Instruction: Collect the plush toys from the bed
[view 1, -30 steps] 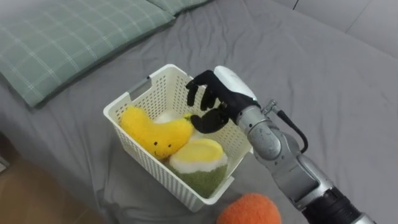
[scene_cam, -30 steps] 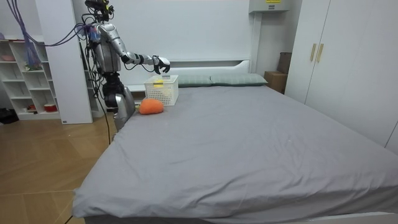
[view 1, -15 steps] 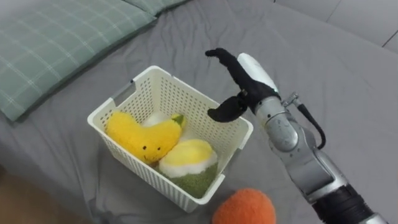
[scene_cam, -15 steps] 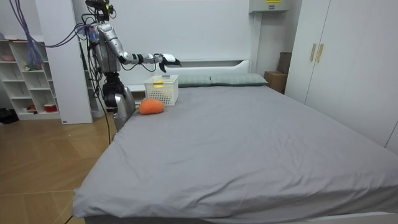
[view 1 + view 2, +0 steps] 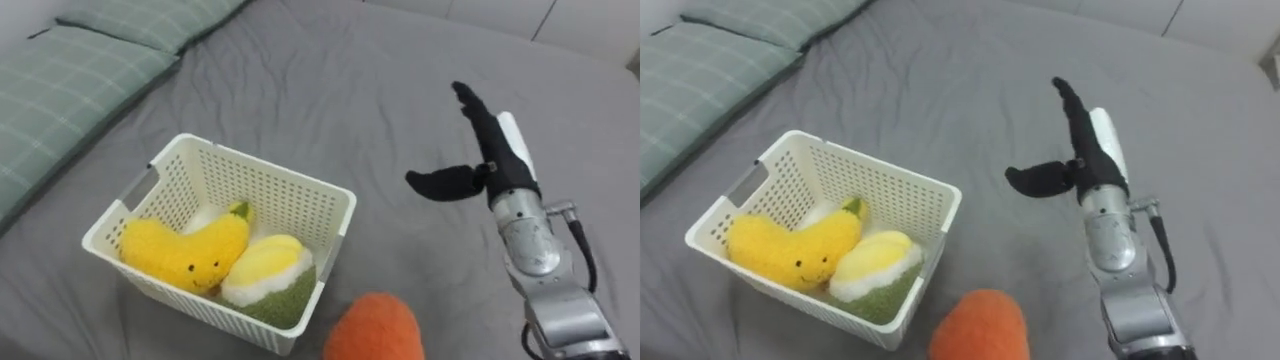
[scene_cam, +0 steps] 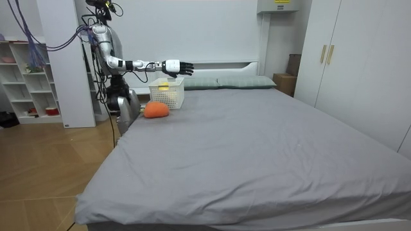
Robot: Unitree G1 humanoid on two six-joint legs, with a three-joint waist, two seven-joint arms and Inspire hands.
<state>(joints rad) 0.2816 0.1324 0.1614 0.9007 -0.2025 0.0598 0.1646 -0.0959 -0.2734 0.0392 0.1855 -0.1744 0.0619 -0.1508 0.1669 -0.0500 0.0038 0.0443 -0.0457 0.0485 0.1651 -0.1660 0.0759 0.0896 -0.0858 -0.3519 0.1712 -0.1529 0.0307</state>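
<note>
A white slatted basket (image 5: 300,195) (image 5: 904,190) (image 6: 168,94) sits on the grey bed. Inside it lie a yellow banana plush (image 5: 180,252) (image 5: 790,247) and a yellow-and-green plush (image 5: 265,278) (image 5: 875,267). An orange round plush (image 5: 372,328) (image 5: 978,326) (image 6: 156,110) rests on the sheet just in front of the basket's near right corner. My right hand (image 5: 492,152) (image 5: 1086,152) (image 6: 174,65) hovers over bare sheet to the right of the basket, open, fingers straight and thumb spread, with nothing in it.
Green checked pillows (image 5: 70,75) (image 5: 700,60) lie at the head of the bed to my left. Grey sheet (image 5: 330,90) stretches beyond the basket. In the room view I stand at the bed's corner beside a white shelf unit (image 6: 29,83).
My right hand has lifted out of the basket, straightened its curled fingers and swung right over the sheet. The eye views have shifted, so the basket now appears further left.
</note>
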